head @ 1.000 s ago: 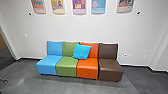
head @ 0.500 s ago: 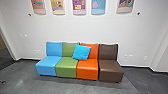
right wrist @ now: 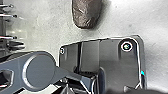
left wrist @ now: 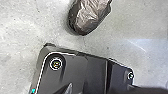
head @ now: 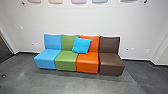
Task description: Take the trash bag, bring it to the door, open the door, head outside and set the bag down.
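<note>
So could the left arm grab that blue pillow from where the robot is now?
Probably not: a stretch of floor lies before the couch, likely too much for an arm. The pillow itself looks easy to get at, its front facing the robot.

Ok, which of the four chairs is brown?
The rightmost chair in the head view, beside the orange chair; it alone is brown, unlike the green chair and blue chair.

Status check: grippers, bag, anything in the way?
Grippers: can't tell. Bag in both wrist views, held or not unclear. Seats ahead by wall, likely blocking a straight run.
</note>
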